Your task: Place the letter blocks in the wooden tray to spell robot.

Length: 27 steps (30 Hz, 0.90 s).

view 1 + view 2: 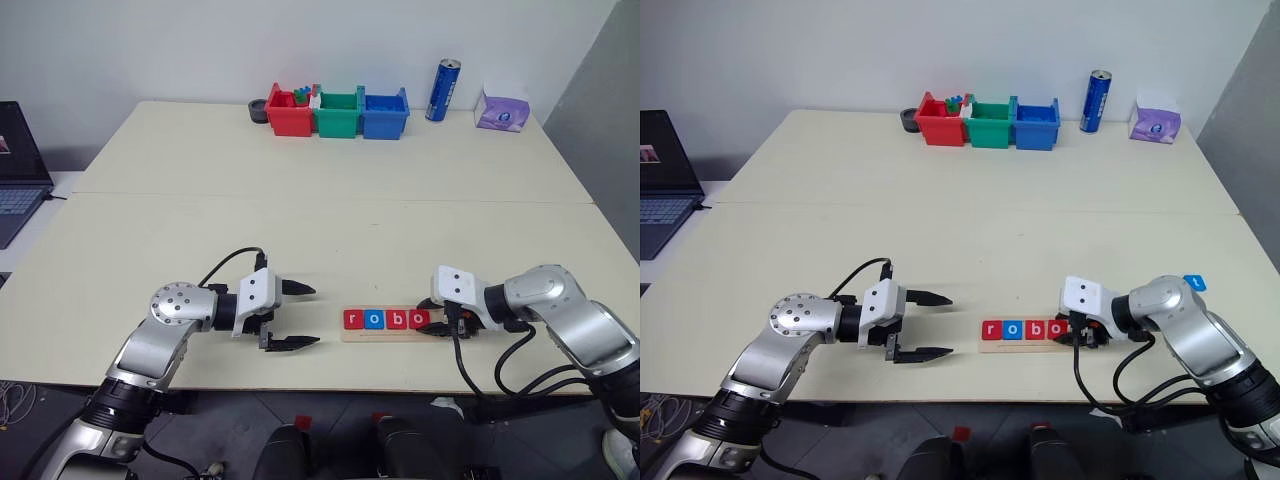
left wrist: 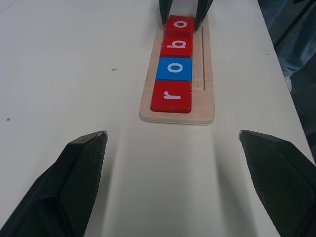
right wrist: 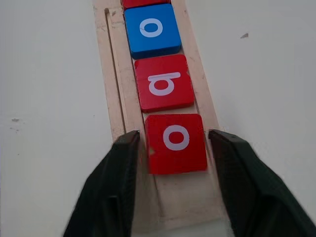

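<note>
Straddling the fourth letter block (image 3: pixel 176 143), a red "o" lying in the wooden tray (image 3: pixel 114 98) after r, o and b, the right gripper (image 3: pixel 173 148) has its fingers slightly apart beside it, while the left gripper (image 1: pixel 290 315) hovers wide open off the tray's opposite end.

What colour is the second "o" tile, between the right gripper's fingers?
Red with a white letter, second "o" tile; clearest in the right wrist view.
</note>
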{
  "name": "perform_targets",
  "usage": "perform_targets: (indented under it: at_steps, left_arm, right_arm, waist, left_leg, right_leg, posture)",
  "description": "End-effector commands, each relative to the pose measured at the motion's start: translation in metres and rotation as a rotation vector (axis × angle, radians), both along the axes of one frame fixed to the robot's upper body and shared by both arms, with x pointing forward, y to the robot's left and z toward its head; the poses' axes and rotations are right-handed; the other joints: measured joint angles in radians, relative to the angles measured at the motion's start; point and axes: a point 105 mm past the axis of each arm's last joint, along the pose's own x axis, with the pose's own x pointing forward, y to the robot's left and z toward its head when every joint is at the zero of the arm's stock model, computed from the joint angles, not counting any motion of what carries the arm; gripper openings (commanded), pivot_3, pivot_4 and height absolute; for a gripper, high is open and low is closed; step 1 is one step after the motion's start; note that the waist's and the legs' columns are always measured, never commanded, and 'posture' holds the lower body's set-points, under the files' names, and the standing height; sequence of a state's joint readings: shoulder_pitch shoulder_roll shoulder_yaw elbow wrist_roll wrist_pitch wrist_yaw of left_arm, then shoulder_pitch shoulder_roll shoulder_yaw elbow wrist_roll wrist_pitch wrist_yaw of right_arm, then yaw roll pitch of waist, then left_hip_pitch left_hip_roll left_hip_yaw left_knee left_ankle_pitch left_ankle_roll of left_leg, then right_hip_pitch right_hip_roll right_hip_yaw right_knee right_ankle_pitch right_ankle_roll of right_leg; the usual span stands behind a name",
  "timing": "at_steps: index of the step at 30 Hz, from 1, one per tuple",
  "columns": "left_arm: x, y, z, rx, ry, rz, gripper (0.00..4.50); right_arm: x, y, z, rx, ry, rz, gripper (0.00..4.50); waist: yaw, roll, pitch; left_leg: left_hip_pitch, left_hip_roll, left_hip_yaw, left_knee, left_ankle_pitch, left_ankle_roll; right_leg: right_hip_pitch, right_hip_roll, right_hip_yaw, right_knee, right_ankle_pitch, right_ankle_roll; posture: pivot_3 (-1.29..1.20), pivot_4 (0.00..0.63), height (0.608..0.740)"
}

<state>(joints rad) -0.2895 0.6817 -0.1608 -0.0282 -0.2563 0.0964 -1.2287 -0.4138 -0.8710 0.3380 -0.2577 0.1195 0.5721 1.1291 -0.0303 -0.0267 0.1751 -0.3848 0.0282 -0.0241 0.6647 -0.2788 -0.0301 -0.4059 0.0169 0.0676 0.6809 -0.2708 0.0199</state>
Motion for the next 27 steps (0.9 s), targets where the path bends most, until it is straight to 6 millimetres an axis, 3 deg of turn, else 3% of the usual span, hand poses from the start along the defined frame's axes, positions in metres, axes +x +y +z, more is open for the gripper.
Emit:
perform_targets:
  at_steps: [1, 8, 9, 12, 19, 27]
  left_arm:
    - [0.002, 0.0, 0.007, -0.01, -0.042, -0.002, 4.5]
    - [0.001, 0.002, 0.006, -0.007, -0.044, 0.003, 4.5]
    - [0.001, 0.002, 0.006, -0.006, -0.044, 0.004, 4.5]
    - [0.001, 0.003, 0.006, -0.005, -0.044, 0.003, 4.5]
    - [0.002, 0.0, 0.007, -0.002, -0.043, -0.009, 4.5]
    - [0.006, -0.003, 0.011, 0.0, -0.05, -0.016, 4.5]
  right_arm:
    - [0.007, 0.004, 0.014, 0.02, -0.058, 0.004, 3.55]
    - [-0.002, -0.002, 0.042, 0.109, -0.07, -0.046, 3.55]
    - [-0.003, -0.005, 0.042, 0.104, -0.076, -0.062, 3.39]
    - [-0.011, -0.015, 0.037, 0.074, -0.07, -0.082, 2.63]
    - [-0.015, -0.023, 0.019, 0.013, -0.054, -0.109, 0.16]
    - [-0.012, -0.022, 0.006, -0.033, -0.054, -0.103, 0.03]
  waist:
    - [0.0, 0.0, 0.0]
    - [0.001, 0.0, 0.0]
    - [0.001, 0.0, 0.0]
    - [0.003, 0.0, 0.0]
    - [-0.002, 0.0, 0.0]
    - [0.0, 0.0, 0.0]
  left_leg:
    - [0.0, 0.0, 0.0, 0.0, 0.0, 0.0]
    - [0.0, 0.0, -0.001, 0.0, 0.0, 0.0]
    - [0.0, 0.0, -0.001, 0.0, 0.0, 0.0]
    - [-0.001, 0.0, -0.001, 0.0, 0.0, 0.0]
    - [0.0, 0.0, 0.0, 0.0, 0.0, 0.0]
    - [0.0, 0.0, 0.0, 0.0, 0.0, 0.0]
  right_leg:
    - [0.0, 0.0, 0.0, 0.0, 0.0, 0.0]
    - [0.0, 0.0, 0.0, 0.0, 0.0, 0.0]
    - [0.0, 0.0, 0.0, 0.0, 0.0, 0.0]
    - [0.0, 0.0, -0.001, 0.0, 0.0, 0.0]
    - [0.0, 0.0, -0.001, 0.0, -0.002, 0.003]
    - [0.0, 0.0, -0.001, 0.0, -0.002, 0.003]
  posture:
    - [0.0, 0.15, 0.74]
    - [0.0, 0.15, 0.74]
    - [0.0, 0.15, 0.74]
    - [0.0, 0.15, 0.74]
    - [0.0, 0.15, 0.74]
    - [0.0, 0.15, 0.74]
